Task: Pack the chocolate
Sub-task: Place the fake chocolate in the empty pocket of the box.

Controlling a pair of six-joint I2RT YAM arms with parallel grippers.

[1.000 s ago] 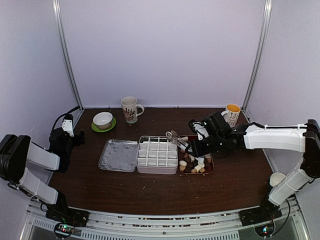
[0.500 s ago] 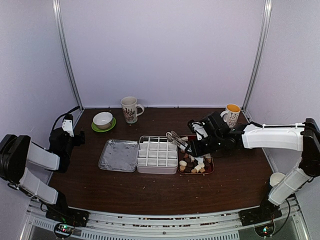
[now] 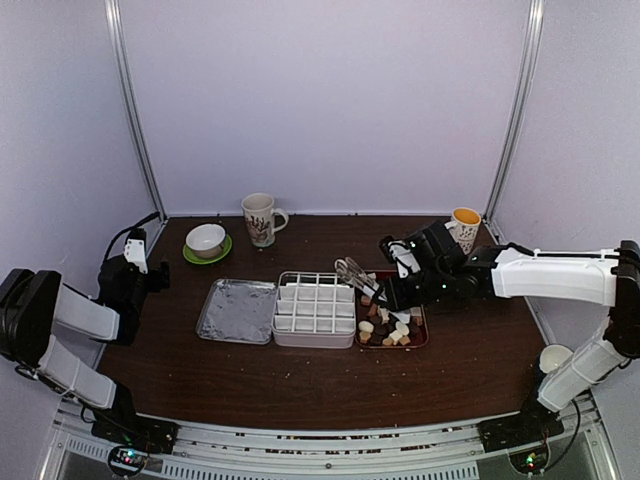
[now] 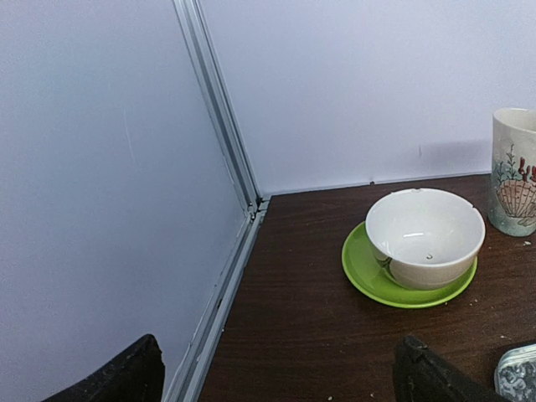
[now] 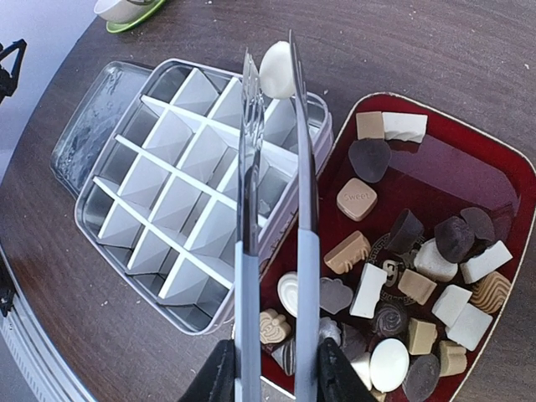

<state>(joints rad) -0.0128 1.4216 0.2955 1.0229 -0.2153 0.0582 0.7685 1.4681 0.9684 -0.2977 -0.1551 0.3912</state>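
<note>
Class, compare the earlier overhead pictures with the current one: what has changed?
Very little: the right gripper, shut on the tongs pinching a white chocolate above the divided box, edged slightly rearward. Nothing was picked up or released. The left gripper stayed open and parked.

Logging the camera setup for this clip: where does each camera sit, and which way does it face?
Top external: above and behind the bases, looking down across the table; shows left arm and right arm.
Left wrist: low, facing the back-left corner with bowl, saucer and mug; left gripper open.
Right wrist: looks down along the tongs in the right gripper, a white chocolate at their tips over the box, beside the tray.
Shared: top external and right wrist both show box and tray.
</note>
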